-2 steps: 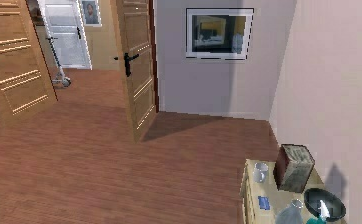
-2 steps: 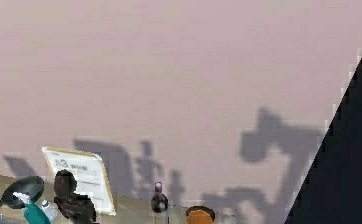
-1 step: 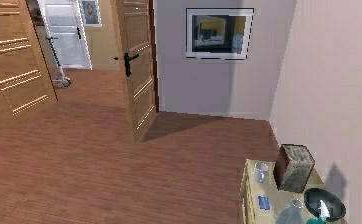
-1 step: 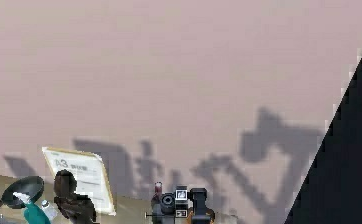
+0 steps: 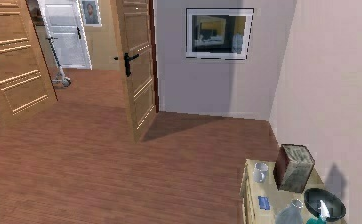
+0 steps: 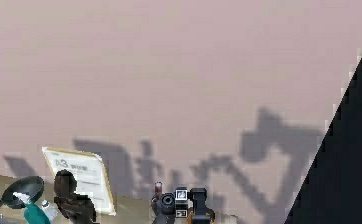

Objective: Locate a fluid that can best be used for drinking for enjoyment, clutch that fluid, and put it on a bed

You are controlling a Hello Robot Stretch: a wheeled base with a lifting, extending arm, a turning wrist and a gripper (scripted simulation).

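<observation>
Searching step: my gripper (image 6: 169,203) hangs by the table (image 5: 253,178) at near right; jaws' state and load, I cannot tell. The drink may be among its small blobs (image 5: 262,203); I need a closer look.

Low at the arm side view's bottom edge: gripper (image 6: 161,203), dark-bodied, far end hard to make out. Just right of it in that view, two white squares (image 6: 198,198) with black marks, and beneath them a bare stub of arm (image 6: 189,216). Cannot tell whether anything is held.
</observation>
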